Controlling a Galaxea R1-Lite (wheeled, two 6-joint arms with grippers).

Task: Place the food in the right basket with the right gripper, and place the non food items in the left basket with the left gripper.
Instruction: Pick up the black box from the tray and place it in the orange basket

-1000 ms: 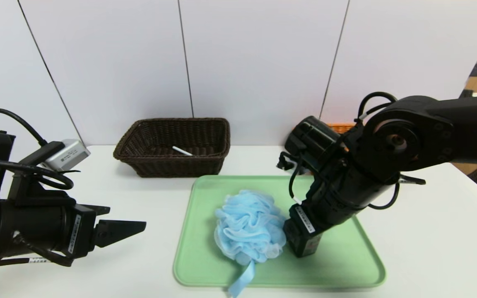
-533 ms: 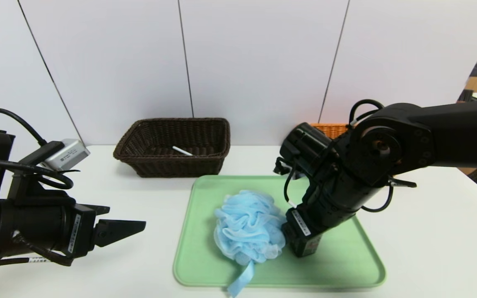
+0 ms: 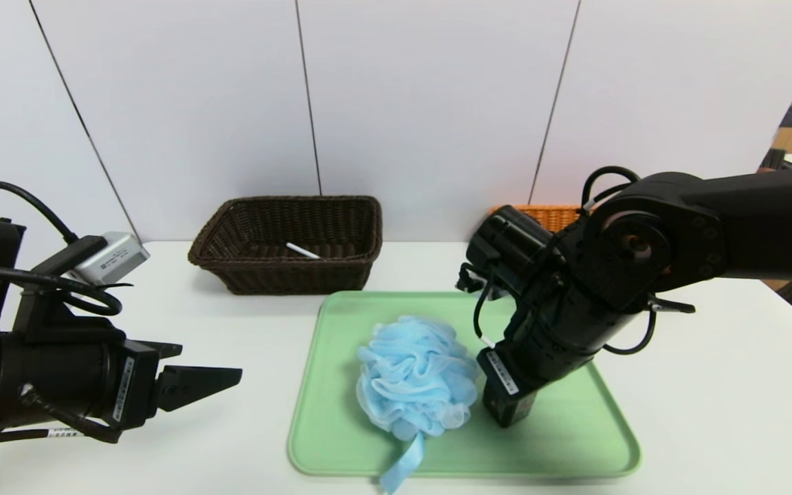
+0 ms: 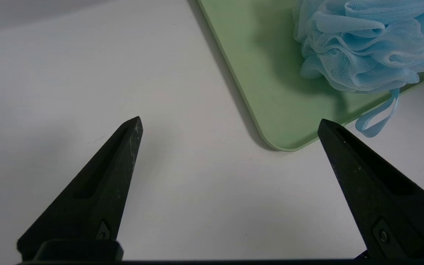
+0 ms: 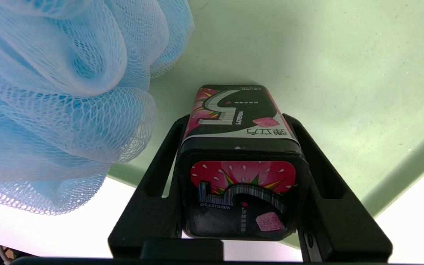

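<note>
Clamping a black gum tin (image 5: 239,162) between its fingers (image 5: 153,184), my right gripper (image 3: 509,405) stands over the green tray (image 3: 575,440), the tin's far end close to the tray floor; I cannot tell whether it touches. Just beside the gripper, on its inner side, a blue bath pouf (image 3: 413,375) sits on the tray, its ribbon loop hanging over the near rim onto the white table (image 3: 712,399). Off to the tray's left, my left gripper (image 4: 230,125) hovers above bare table, fingers spread wide and holding nothing, pointing toward the tray's near corner. Farther back, a dark wicker basket (image 3: 289,275) stands on the table beyond the tray's left corner, a small white stick-like item (image 3: 302,251) lying inside. Behind my right arm, only a sliver of an orange basket (image 3: 554,214) shows.
</note>
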